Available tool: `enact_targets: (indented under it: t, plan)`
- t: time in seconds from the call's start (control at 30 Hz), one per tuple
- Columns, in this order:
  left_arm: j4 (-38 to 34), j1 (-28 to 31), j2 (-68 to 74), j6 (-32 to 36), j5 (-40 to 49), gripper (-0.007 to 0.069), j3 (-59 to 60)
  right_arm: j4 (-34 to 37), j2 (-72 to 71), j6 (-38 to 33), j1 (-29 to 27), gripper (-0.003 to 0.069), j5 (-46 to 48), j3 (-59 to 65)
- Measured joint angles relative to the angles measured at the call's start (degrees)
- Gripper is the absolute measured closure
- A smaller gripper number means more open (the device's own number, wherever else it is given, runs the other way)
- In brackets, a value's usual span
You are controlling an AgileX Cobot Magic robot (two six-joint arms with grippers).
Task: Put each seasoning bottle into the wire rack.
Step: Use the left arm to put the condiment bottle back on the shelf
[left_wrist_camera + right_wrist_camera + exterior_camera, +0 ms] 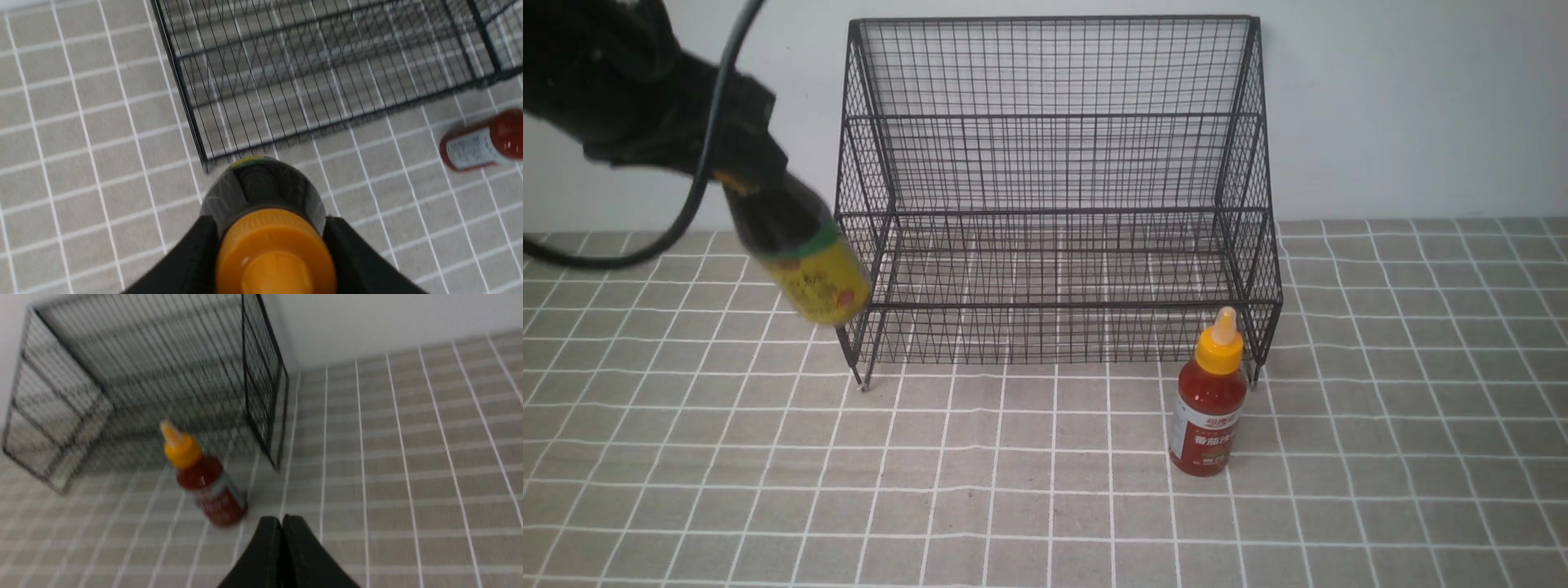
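Left gripper (267, 223) clamps the dark brown, yellow-green-labelled plastic squeeze bottle (809, 265) by its neck, tilted base-first outside the left front corner of the black wire-mesh rack (1054, 114), which lies to its right. The slim red plastic bottle (1209, 400) stands on the cloth by the rack's right front foot, nearest the right gripper (282, 523), whose fingers are together.

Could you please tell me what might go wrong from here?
The left gripper holds the dark brown, yellow-labelled plastic bottle tilted, by its neck; it might swivel or slip. It hangs beside the left wall of the black wire-mesh rack and could strike it. The upright slim red bottle near the shut right gripper could be toppled.
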Motion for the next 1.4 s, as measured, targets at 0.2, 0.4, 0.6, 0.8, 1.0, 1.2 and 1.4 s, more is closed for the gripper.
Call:
enact_targets:
  t: [0.2,0.4,0.6,0.8,1.0,1.2,1.4]
  plan:
    - [-1.1,-0.1,5.5,1.1,-6.1,0.0334,-3.7,-0.3,17.2,-4.8,0.0,0.0672,10.8,-14.2]
    - [-0.7,-3.4,12.8,6.4,-9.8,0.0334,-3.9,0.6,19.2,-6.2,0.0,0.067,11.7,-15.6]
    - [-0.8,-6.4,17.4,9.5,-11.6,0.0334,-3.9,1.5,19.2,-7.7,0.0,0.067,11.9,-15.9]
    - [0.5,-8.0,21.5,10.0,-11.8,0.0334,-3.9,3.5,19.3,-12.0,0.0,0.0669,11.8,-16.8]
    - [0.8,-8.2,22.3,10.1,-12.8,0.0313,-4.1,5.5,24.7,-13.9,0.0,0.0659,11.7,-21.1]
    - [0.9,-8.4,22.0,6.8,-11.1,0.0134,-4.1,9.3,36.1,-14.8,0.6,0.0642,11.6,-26.3]
    - [3.3,-8.4,17.2,1.5,-7.6,0.0183,-4.1,4.3,44.6,-14.6,8.3,0.0631,11.3,-29.7]
